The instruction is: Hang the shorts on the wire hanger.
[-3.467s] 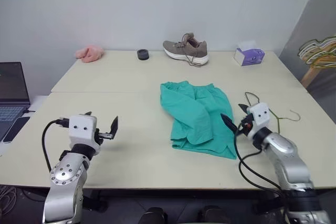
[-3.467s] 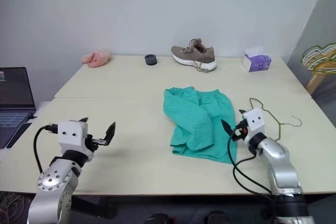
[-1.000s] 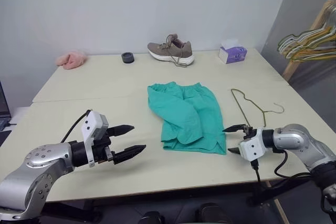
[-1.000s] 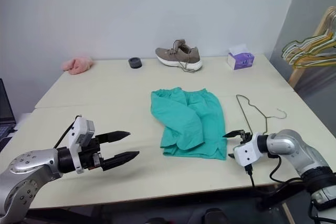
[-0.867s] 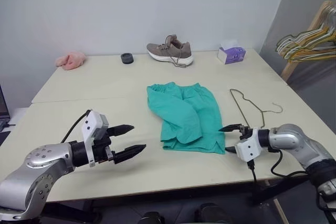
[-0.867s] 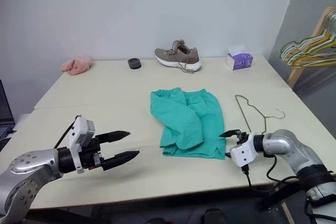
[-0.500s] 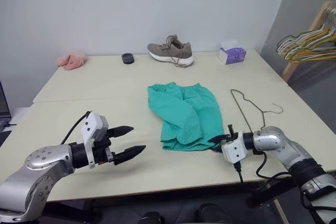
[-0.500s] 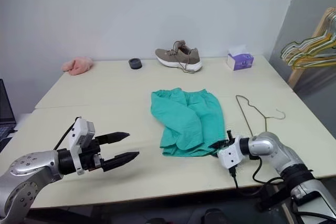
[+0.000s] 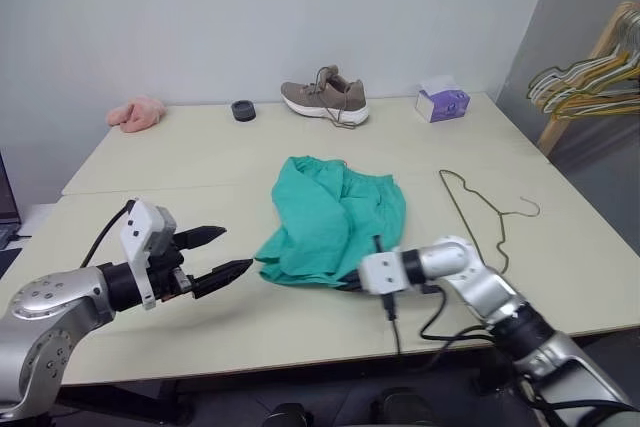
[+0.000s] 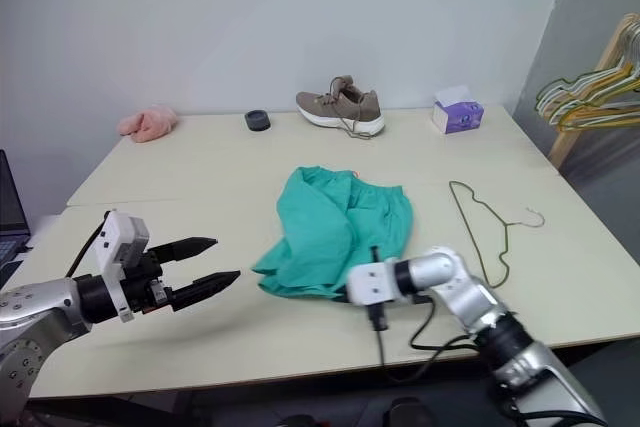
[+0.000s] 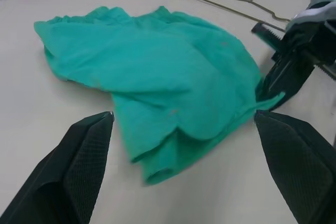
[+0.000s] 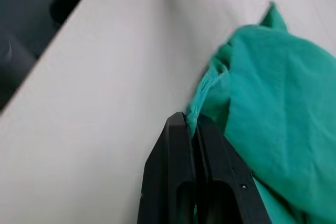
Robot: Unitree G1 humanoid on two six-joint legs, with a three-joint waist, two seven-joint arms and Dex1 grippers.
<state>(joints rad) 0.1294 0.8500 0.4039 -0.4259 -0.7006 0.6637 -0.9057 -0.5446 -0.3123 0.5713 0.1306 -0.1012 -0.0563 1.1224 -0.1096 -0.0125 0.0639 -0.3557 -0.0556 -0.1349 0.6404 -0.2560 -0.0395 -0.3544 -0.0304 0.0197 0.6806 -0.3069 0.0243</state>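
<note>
Shorts (image 9: 335,217) pinched in closed right gripper (image 9: 352,281), left gripper (image 9: 222,253) wide, empty; shoe (image 9: 324,101) beyond.

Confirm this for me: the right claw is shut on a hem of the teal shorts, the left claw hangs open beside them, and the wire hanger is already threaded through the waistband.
Not quite. The right claw is shut on the hem of the shorts and the left claw is open beside them, but the wire hanger is not threaded through anything: the left eye view shows it lying bare on the table, apart from the shorts.
</note>
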